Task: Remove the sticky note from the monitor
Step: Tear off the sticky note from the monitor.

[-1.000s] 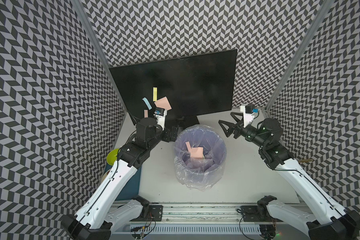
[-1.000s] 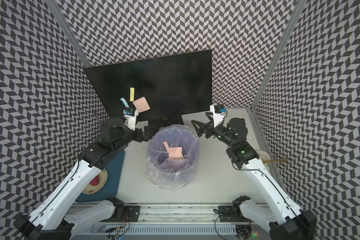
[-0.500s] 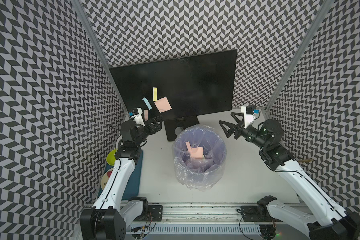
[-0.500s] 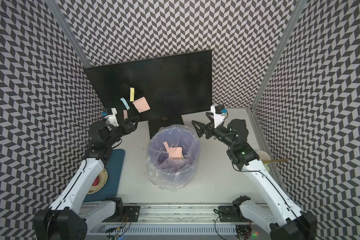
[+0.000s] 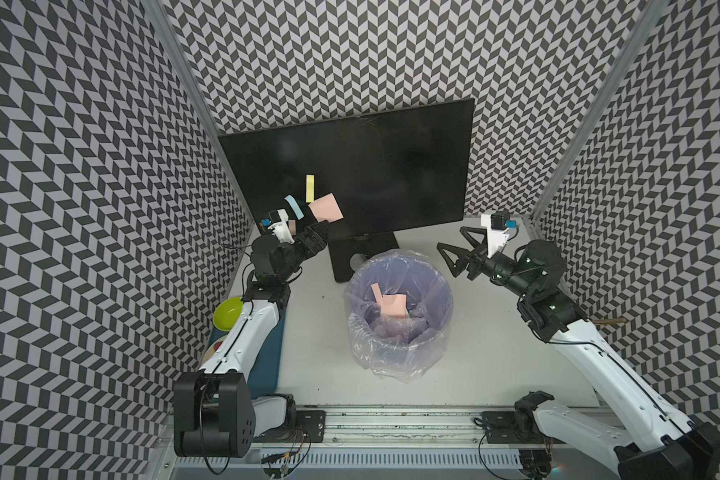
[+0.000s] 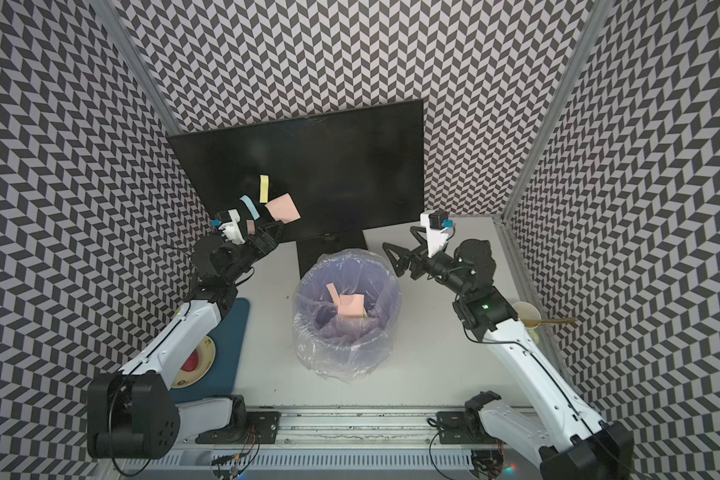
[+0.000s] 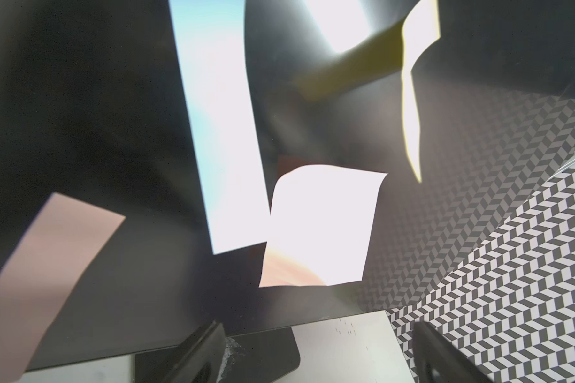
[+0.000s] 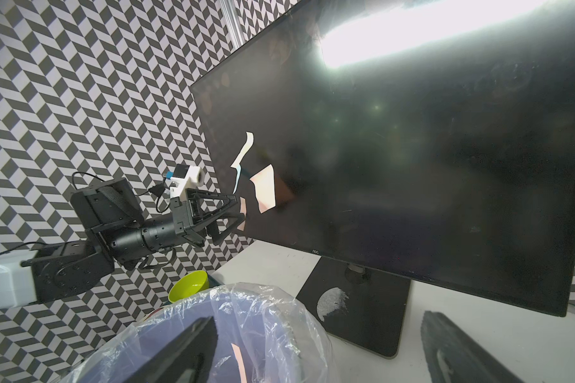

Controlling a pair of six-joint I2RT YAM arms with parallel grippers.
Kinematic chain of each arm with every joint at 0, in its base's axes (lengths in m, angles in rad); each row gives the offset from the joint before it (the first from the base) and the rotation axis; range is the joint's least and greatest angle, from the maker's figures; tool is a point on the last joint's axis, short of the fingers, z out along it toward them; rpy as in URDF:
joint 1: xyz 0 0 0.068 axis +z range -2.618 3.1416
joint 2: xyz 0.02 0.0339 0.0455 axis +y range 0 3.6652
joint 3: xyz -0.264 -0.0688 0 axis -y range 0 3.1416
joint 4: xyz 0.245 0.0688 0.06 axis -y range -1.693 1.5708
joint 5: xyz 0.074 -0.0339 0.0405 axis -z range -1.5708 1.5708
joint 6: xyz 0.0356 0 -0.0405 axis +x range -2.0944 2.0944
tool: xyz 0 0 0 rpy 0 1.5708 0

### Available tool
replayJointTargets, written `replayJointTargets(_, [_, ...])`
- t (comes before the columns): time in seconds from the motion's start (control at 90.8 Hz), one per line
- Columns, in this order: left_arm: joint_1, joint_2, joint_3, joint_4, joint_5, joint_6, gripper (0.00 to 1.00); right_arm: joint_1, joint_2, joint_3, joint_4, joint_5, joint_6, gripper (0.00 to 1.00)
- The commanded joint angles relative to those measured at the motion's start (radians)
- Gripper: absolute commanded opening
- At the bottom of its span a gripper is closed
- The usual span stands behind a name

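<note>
Fingers point(image 7: 200, 358) of the left gripper point(image 5: 321, 233) stand spread wide with nothing pinched between them. Their tips are close to the lower left part of the screen; whether they touch the glass cannot be told. Around and just above them, the large flat black monitor point(image 5: 391, 166) carries four notes. A square pink sticky note point(image 5: 327, 208) curls away from the glass, with a narrow blue sticky strip point(image 5: 292, 205) beside it and a narrow yellow sticky strip point(image 5: 310, 188) above. A small pink sticky strip point(image 7: 54, 258) is the lowest of the four. The monitor stands at the back of the white table point(image 5: 495, 353) on its flat black rectangular base point(image 5: 350, 253). In front of that base sits a round lavender bin lined with a clear plastic bag point(image 5: 395, 357), with pink paper notes point(image 5: 393, 305) lying inside. The right gripper point(image 5: 450, 237) hovers beside the bin's far right side, jaws spread and empty, in front of the monitor's right end without touching it. A lime-green bowl point(image 5: 228, 313) sits by the left arm.
</note>
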Motion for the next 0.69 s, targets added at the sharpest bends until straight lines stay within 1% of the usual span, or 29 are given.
replayJointTargets(0.0, [-0.013,0.027,0.013,0.064,-0.007,-0.017,0.93,0.005,-0.012,-0.007,0.059,-0.004,0.006,0.99])
replayJointTargets(0.375, [-0.028,0.116,0.071,0.093,0.012,-0.012,0.93,0.004,-0.009,-0.006,0.055,0.000,-0.002,0.99])
replayJointTargets(0.683, [-0.028,0.153,0.120,0.115,0.044,-0.018,0.93,0.004,-0.007,-0.004,0.052,0.003,-0.005,0.99])
